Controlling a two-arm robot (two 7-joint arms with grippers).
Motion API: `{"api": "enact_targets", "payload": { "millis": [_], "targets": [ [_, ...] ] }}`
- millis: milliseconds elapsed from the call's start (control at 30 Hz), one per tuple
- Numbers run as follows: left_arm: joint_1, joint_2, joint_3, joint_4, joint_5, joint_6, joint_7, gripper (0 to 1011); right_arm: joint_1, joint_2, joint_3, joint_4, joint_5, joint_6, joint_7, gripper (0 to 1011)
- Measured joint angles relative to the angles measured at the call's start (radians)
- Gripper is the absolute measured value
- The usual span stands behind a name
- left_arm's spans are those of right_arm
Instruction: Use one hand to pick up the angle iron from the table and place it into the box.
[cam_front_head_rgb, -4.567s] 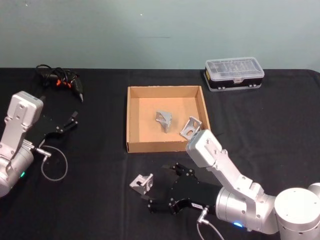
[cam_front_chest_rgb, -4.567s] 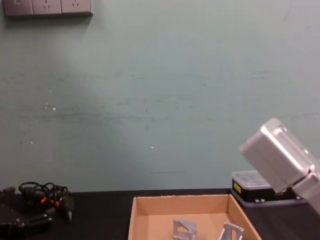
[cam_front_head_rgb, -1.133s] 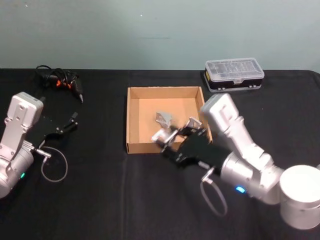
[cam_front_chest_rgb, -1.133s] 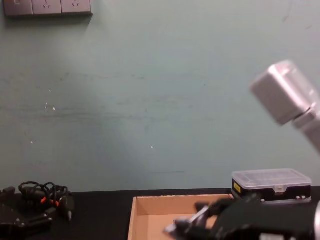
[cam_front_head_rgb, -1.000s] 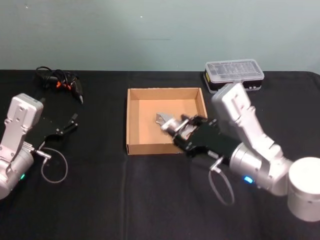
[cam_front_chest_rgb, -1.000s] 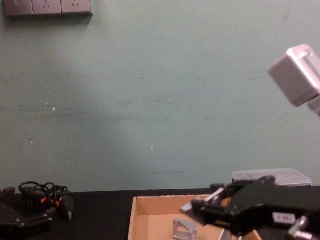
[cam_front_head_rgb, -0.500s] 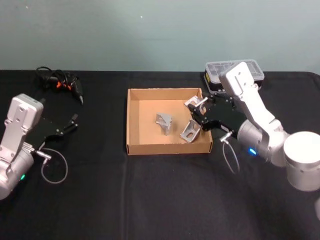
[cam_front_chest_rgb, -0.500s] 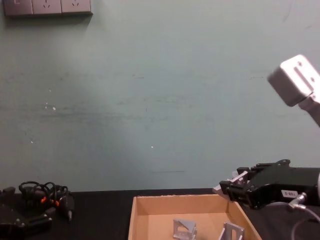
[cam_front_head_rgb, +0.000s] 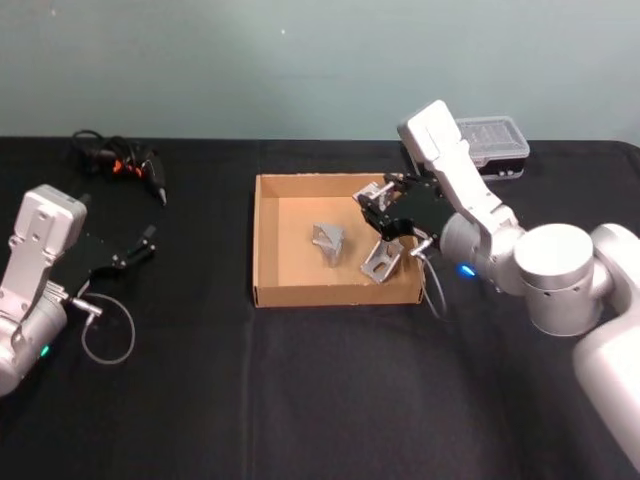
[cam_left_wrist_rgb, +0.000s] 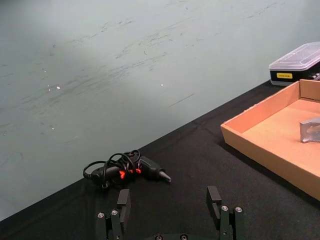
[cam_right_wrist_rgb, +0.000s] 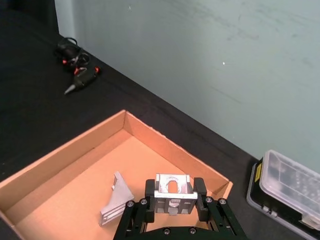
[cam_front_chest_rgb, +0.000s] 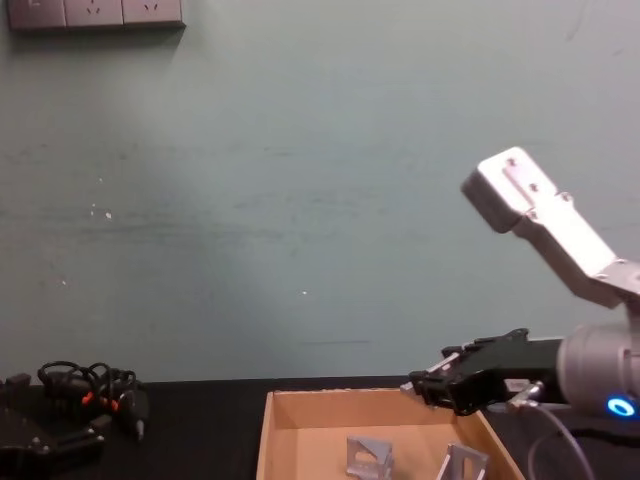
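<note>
Angle iron (cam_right_wrist_rgb: 173, 192) is what I'm carrying, and it sits clamped between my right gripper's fingers, above the far right part of the box and not yet set down.

Working across from the left: my left gripper (cam_left_wrist_rgb: 170, 220) is parked low over the table (cam_front_head_rgb: 200, 400) on the left side, fingers spread wide with nothing between them. I judge it is kept out there so it stays clear of the working arm, since one hand does this job. Beyond it, near the table's far left edge, lies a small black tool with orange marks and a coiled cable (cam_front_head_rgb: 120, 160), well apart from everything I need.

At the centre is the box (cam_front_head_rgb: 262, 240), open-topped. Two other angle pieces (cam_front_head_rgb: 328, 243) already rest on its floor, one near the middle and another (cam_front_head_rgb: 381, 262) toward the near right corner.

Then my right gripper (cam_front_head_rgb: 385, 205), reaching in over the box's right wall. Its fingers are closed on the bracket, gripping it by its sides with the slotted face up, as the right wrist view shows. From the chest view the gripper (cam_front_chest_rgb: 430, 385) hangs above the rim, so I judge the piece is held high to clear the wall before lowering. Bare floor lies toward the far side, away from the two resting pieces.

Farthest right, behind the arm, sits a clear-lidded plastic case (cam_front_head_rgb: 490, 140).
</note>
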Motion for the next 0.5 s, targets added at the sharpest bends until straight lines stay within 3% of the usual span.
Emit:
{"api": "enact_targets", "payload": {
  "millis": [233,500],
  "targets": [
    [0.000,0.000,0.000,0.000,0.000,0.000,0.000,1000,0.040,-0.048,0.005,0.082,-0.002,0.016,-0.006,451],
    [0.000,0.000,0.000,0.000,0.000,0.000,0.000,1000,0.068,-0.076,0.004,0.148,-0.018,0.014,-0.015,451]
  ]
}}
